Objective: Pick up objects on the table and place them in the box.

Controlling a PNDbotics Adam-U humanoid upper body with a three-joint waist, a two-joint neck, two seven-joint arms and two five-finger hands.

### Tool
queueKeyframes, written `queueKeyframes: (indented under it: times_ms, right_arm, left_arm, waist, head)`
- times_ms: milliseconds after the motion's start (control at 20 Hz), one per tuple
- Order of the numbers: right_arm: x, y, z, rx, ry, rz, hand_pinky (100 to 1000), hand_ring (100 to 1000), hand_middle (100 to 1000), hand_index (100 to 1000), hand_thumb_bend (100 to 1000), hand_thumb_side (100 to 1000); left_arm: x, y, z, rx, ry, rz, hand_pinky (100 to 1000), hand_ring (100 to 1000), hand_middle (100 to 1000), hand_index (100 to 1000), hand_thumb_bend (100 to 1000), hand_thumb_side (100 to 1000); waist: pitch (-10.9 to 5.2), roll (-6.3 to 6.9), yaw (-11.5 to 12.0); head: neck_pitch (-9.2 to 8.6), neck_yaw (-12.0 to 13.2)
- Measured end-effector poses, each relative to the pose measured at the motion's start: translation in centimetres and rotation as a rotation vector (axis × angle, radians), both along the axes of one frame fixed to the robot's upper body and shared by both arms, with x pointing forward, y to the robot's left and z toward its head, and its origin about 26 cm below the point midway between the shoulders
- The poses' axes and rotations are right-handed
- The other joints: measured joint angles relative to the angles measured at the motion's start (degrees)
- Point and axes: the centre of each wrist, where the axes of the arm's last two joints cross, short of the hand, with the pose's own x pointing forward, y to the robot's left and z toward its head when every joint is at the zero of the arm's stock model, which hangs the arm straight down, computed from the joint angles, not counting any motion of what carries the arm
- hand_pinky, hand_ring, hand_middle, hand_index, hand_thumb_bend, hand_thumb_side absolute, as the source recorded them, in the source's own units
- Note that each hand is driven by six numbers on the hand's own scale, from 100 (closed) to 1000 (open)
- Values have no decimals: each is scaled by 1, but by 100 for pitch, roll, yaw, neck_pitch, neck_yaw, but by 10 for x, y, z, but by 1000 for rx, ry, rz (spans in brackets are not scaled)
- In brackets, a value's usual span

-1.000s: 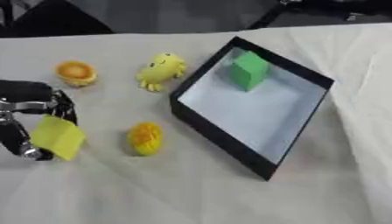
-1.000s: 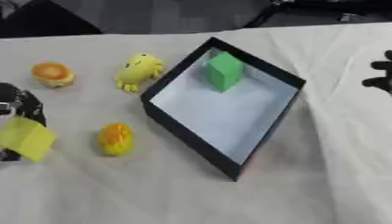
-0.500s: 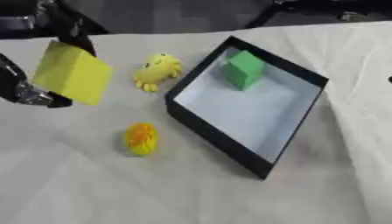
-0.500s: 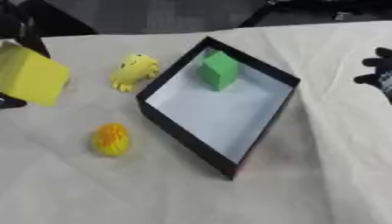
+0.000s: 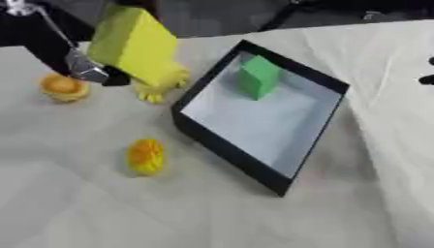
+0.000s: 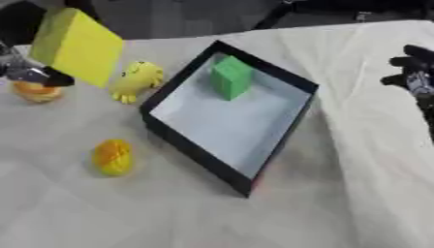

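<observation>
Yellow block (image 5: 134, 42), held in the air by the left robot hand (image 5: 82, 68) at the upper left of the scene, tilted, above the tabletop (image 5: 101, 213) and just left of the box (image 5: 227, 145); the fingers close on its lower left edge, with the black arm rising toward the upper left corner. The box is a shallow black-walled tray with a pale floor, set askew so that one corner points toward the near edge. A green cube (image 6: 230, 77) rests inside it, in the far corner, close to the wall. On the white cloth that covers the tabletop lie three more things: a yellow toy with short legs just beside the box's left wall and partly behind the lifted block in the left eye view; a small round orange object (image 5: 63, 87) farther left, near the fingers of the left robot hand; and an oval yellow-orange object (image 5: 146, 156) nearer the camera, well apart from the others and left of the box. The right robot hand (image 6: 415, 72) shows at the right edge, over the cloth and away from the box, holding nothing; its dark fingers are seen only in part, but they are spread open.
</observation>
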Motion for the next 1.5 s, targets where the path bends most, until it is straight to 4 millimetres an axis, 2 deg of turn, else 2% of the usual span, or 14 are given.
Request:
queueKeyframes:
  times_ms: [350,750,1300,1500]
  right_arm:
    - [5,2,19,11,-58,-14,884,703,762,879,100,564]
    - [8,1,30,29,-88,-33,884,700,760,878,100,566]
    - [10,3,34,27,-92,-22,884,695,757,875,100,568]
    - [10,4,35,27,-90,-19,884,693,756,873,100,570]
  left_arm:
    - [30,-42,-28,5,38,18,628,553,534,631,173,100]
    - [48,-72,-64,81,6,51,633,566,544,632,198,100]
    - [55,-89,-84,136,2,36,637,569,546,636,186,100]
    - [56,-95,-91,141,19,27,680,606,577,673,188,100]
  waist:
    - [2,7,-102]
    - [7,27,-157]
    - [29,94,-358]
    - [61,118,-405]
  head:
    - [-1,120]
    - [-54,159]
    - [-109,126]
    - [-127,120]
